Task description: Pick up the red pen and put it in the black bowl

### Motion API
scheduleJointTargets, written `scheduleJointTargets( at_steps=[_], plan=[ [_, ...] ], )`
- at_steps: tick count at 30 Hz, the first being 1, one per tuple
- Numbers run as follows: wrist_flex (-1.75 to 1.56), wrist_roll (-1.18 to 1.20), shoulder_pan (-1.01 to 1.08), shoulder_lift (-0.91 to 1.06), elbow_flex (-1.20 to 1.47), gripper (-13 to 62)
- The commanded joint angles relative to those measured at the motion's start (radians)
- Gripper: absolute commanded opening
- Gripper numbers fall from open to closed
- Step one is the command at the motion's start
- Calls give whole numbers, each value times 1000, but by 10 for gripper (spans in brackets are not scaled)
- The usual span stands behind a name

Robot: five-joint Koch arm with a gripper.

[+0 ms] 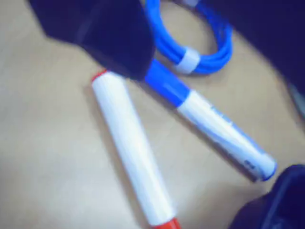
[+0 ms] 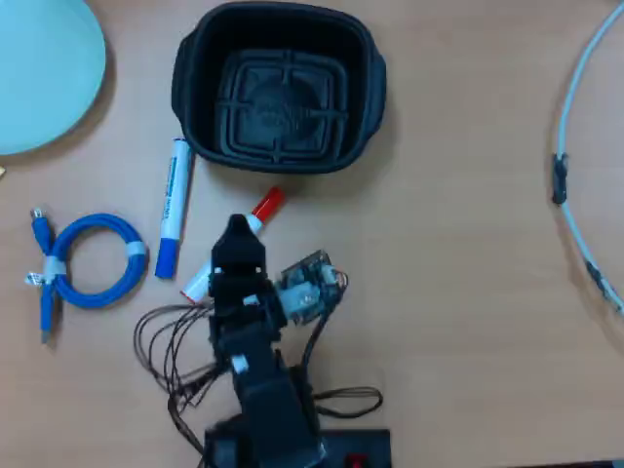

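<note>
Wooden tabletop (image 2: 468,292) is carrying everything in the overhead view. Largest on it, the black bowl (image 2: 279,88) is sitting at the top centre, its ribbed floor showing bare. At the top left corner the pale blue plate (image 2: 44,68) is running off the edge of the picture. The arm (image 2: 255,361) is reaching up from the bottom edge, with loose wires trailing to its left. A coiled blue cable (image 2: 88,261) is lying at the left, and a pale cord (image 2: 575,127) is curving down the right side.

The blue-capped marker (image 2: 172,207) is lying nearly upright between the cable and the bowl. The red pen (image 2: 265,208) is lying slanted just below the bowl, apart from its rim, its red cap pointing up and right and its middle hidden under the gripper (image 2: 237,234). In the wrist view the pen's white barrel (image 1: 131,148) is resting flat on the table, with a dark gripper part covering one end. Whether the gripper is spread or clenched, I cannot tell.
</note>
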Motion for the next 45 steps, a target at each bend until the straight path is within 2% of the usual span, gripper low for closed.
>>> scheduleJointTargets(
  at_steps=[1,7,21,30,45],
  plan=[
    [84,-77,-21,5,-158,465],
    [109,-261,-87,-129,-265,464],
    [77,-850,-140,-437,-253,465],
    [9,-865,-112,-650,-199,464],
    [-213,-844,-8,-684,29,465]
  ],
)
